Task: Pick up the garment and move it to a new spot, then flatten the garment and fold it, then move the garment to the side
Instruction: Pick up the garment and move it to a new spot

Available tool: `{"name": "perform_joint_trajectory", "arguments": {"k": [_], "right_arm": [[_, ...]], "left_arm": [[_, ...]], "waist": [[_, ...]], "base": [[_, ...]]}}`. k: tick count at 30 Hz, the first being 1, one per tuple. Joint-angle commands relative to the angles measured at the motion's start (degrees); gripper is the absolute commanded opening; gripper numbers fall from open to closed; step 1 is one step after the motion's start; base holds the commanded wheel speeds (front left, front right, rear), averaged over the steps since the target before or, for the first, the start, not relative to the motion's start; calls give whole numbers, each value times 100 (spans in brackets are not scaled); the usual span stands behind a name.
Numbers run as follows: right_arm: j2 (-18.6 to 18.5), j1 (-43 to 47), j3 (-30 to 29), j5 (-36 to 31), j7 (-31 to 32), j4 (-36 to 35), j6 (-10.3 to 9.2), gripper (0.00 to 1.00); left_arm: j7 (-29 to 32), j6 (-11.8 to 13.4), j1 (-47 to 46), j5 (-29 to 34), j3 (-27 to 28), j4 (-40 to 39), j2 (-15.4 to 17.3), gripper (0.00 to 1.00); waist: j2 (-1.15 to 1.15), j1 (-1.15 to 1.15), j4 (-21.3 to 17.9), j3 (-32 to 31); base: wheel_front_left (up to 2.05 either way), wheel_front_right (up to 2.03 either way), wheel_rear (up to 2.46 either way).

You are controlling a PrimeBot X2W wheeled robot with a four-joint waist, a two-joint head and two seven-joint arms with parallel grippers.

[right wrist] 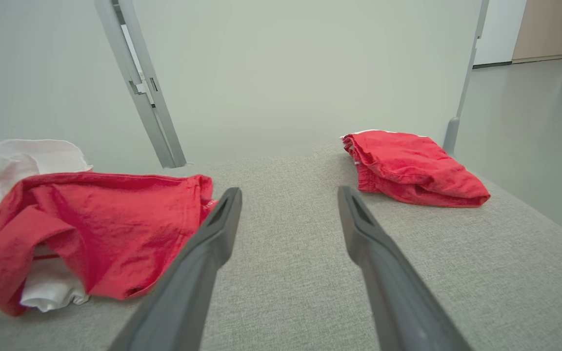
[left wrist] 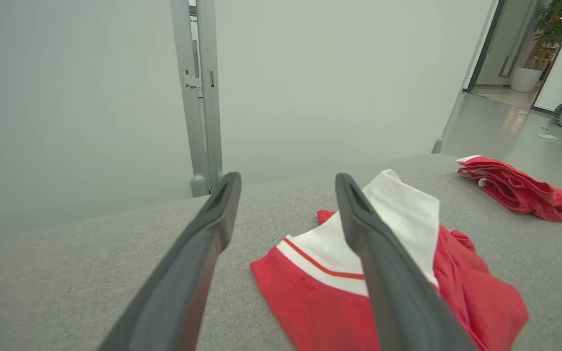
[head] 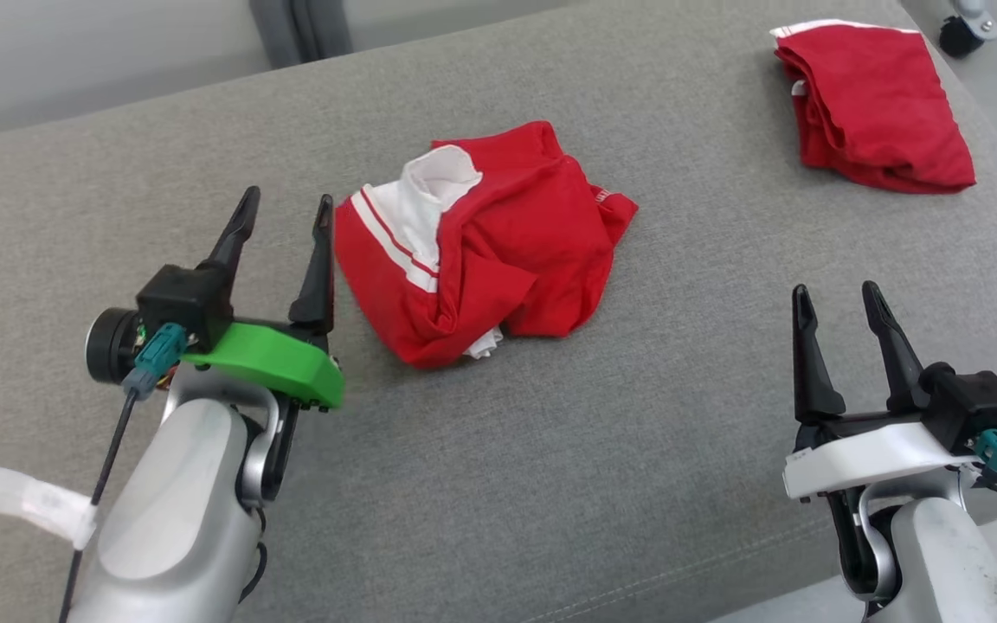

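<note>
right gripper (head: 834,288): near right, over the front part of the grey cushion (head: 550,450); its two dark fingers stand wide apart with nothing between them, well apart from both pieces of clothing.
left gripper (head: 286,197): near left, a little farther in; fingers spread wide and empty. Its right finger stands just beside the left edge of the crumpled garment (head: 498,251); it does not touch the cloth.
crumpled garment: middle of the cushion, nearer the left arm than the right. It is red with a white panel and a red-striped white band, and lies bunched in a loose heap. The white part is turned up at its far left and a bit of white shows at its near edge.
folded garment (head: 879,104): far right corner of the cushion, red with a white edge, in a compact stack, well apart from the heap.
caster wheel (head: 961,30): far right, on the floor beyond the cushion's corner.
post (left wrist: 203,97): far, a grey upright against the pale wall.
</note>
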Motion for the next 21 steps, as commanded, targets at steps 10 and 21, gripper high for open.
{"name": "perform_joint_trajectory", "arguments": {"k": [10, 21], "right_arm": [[-67, 241, 4, -144, -15, -76, -5, 100], [-115, 332, 96, -164, -15, -99, -6, 100]], "left_arm": [[-32, 192, 964, 196, 724, -803, 410, 100], [-27, 99, 2141, 275, 1495, -1608, 375, 100]], "waist": [[-1, 0, 887, -572], [-1, 0, 1225, -742]], "base": [[0, 0, 0], [0, 0, 0]]}}
